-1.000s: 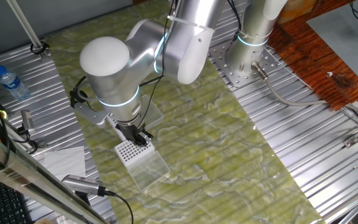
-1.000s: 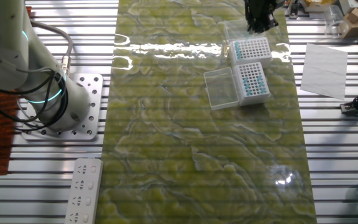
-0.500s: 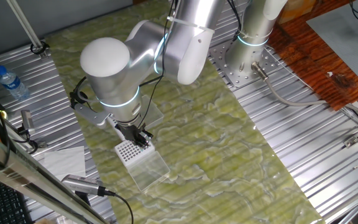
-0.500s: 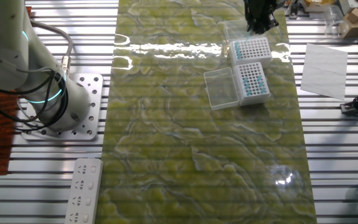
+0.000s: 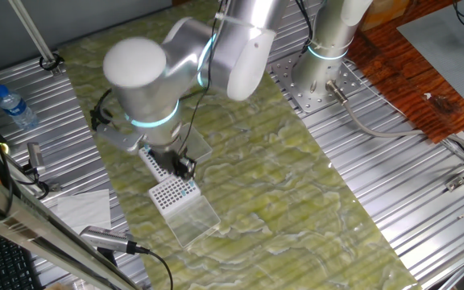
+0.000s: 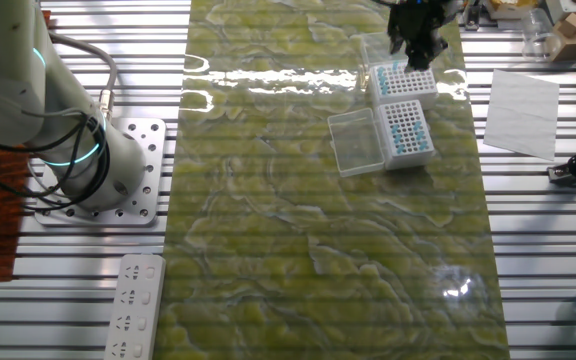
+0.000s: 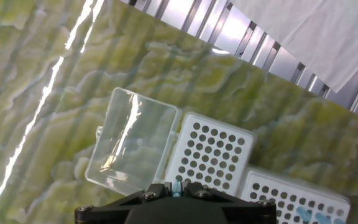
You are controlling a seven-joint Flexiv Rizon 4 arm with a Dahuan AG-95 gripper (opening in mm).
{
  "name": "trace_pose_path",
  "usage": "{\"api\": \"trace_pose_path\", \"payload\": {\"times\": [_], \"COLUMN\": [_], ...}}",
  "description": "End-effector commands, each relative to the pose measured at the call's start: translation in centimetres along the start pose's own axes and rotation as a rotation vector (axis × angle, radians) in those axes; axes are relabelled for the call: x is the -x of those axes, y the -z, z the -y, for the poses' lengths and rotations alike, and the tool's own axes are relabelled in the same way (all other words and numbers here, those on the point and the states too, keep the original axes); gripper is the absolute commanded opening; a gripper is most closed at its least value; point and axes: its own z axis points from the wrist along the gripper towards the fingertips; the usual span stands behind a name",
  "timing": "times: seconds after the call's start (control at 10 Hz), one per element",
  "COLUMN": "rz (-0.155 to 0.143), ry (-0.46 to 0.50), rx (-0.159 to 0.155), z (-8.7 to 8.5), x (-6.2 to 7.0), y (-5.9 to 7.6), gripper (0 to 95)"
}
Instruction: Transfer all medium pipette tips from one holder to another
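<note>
My gripper [image 7: 178, 188] is shut on one slim light-blue medium pipette tip [image 7: 178, 184] held upright between the jaws. Below it in the hand view lies a white holder [image 7: 211, 155] whose visible holes look empty, with its clear lid [image 7: 132, 146] open to the left. A second holder [image 7: 294, 202] at the lower right carries a few blue tips [image 7: 306, 214]. In the other fixed view the gripper [image 6: 415, 55] hangs over the upper holder [image 6: 403, 80], beside the lower holder [image 6: 406, 133]. In one fixed view the gripper [image 5: 185, 167] is just above a holder [image 5: 171, 193].
The holders sit on a green patterned mat [image 6: 298, 230]. A white paper sheet [image 6: 523, 100] lies on the slatted metal table beside them. A water bottle [image 5: 14, 106] stands at the table's edge. A second arm's base [image 6: 118, 170] and a power strip [image 6: 133, 305] are on the far side.
The arm has swung sideways a little, uncovering more of the holders. The gripper has shifted over the upper holder and stays shut.
</note>
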Motion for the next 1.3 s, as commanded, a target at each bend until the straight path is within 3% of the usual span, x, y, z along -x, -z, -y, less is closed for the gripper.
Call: {"api": "trace_pose_path", "payload": {"times": [0.1,0.3,0.4,0.6,0.9,1.3], "rz": [-0.040,-0.029,-0.029,-0.012,-0.008,-0.005], "ry": [0.167,0.231,0.231,0.272,0.304,0.320], "rx": [-0.023,-0.025,-0.025,-0.032,-0.042,-0.050], "z": [2.3,4.2,4.2,6.1,8.1,9.0], "x": [-2.0,-3.3,-3.3,-4.0,-3.3,-1.9], "y": [0.5,-0.1,-0.1,-0.7,-1.4,-2.0], "gripper": [38.0,38.0,38.0,38.0,38.0,38.0]}}
